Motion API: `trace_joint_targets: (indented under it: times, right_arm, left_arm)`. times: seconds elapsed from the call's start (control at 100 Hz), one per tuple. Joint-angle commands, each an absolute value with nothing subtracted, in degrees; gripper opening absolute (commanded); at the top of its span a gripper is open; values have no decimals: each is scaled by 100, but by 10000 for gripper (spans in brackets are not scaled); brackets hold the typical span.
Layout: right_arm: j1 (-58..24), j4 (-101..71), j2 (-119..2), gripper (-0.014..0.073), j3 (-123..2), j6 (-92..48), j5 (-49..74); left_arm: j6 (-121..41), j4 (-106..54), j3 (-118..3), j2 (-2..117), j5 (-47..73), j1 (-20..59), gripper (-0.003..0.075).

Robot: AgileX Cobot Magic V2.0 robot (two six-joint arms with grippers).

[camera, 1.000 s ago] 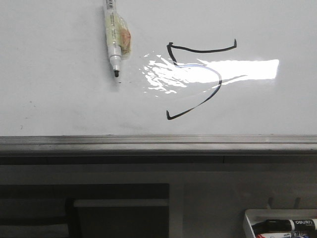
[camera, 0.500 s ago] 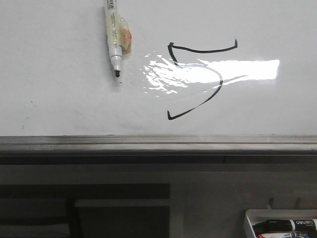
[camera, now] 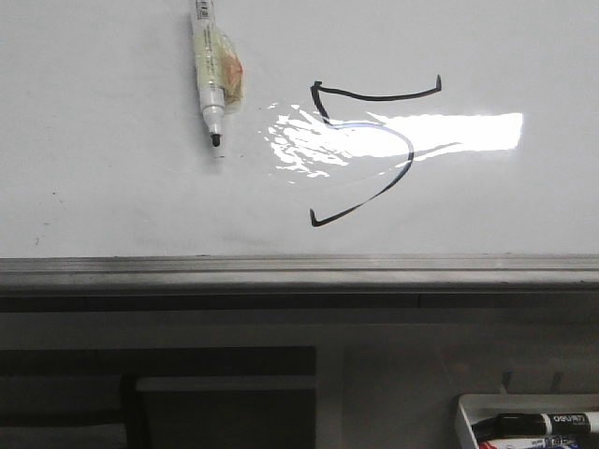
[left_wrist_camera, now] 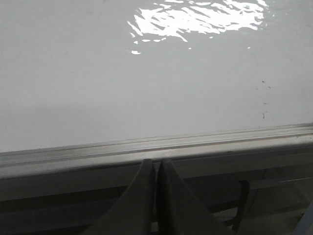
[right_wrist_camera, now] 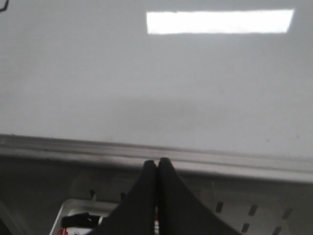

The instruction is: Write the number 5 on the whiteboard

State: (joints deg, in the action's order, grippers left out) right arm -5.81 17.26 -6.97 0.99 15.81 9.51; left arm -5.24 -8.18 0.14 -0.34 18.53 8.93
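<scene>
the number 5 (camera: 370, 150) stood in the centre of the front view, a thin black figure on the whiteboard (camera: 112, 187), its flat bar on top, a short stem at the left and a wide belly curling down to a tail at lower left. a bright glare lay across its middle. an uncapped marker pen (camera: 213, 70) lay on the board at upper left of the frame, apart from the figure, its long axis running almost straight up and down with the black tip at the lower end.

neither arm showed in the front view. in the left wrist view the left gripper (left_wrist_camera: 157, 169) sat with its fingers pressed together on nothing, just below the board's grey frame (left_wrist_camera: 156, 147). in the right wrist view the right gripper (right_wrist_camera: 156, 169) was likewise closed and empty, below the frame and above a small white tray (camera: 524, 421) of markers at lower right of the front view.

the figure looked complete. should the pen need collecting, the left arm seemed nearer, since the pen lay on that side of the board.
</scene>
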Motion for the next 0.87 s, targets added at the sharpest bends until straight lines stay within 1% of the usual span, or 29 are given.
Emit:
trace_joint_targets:
  times: [0.0, 0.04, 0.13, 0.23, 0.34, 0.86]
  right_arm:
    - [-495, 1342, -625, -62, 218, 1256, 1165]
    - [-482, 1043, -533, -62, 218, 1028, 1492]
    - [-445, 737, -318, -62, 218, 363, 1602]
    - [-434, 686, -111, -62, 218, -43, 1816]
    - [-434, 686, 187, -62, 218, -54, 1818]
    - [-409, 680, 161, -62, 218, -54, 1794]
  left_arm:
    - [-460, -892, 120, -198, 1403, 883, -20]
    - [-460, -892, 120, -198, 1403, 883, -20]
    - [-460, -892, 120, -198, 1403, 883, -20]
    - [-460, -892, 120, -198, 1403, 883, -20]
    - [-460, -892, 120, -198, 1403, 883, -20]
    - [-460, -892, 120, -198, 1403, 883, -20]
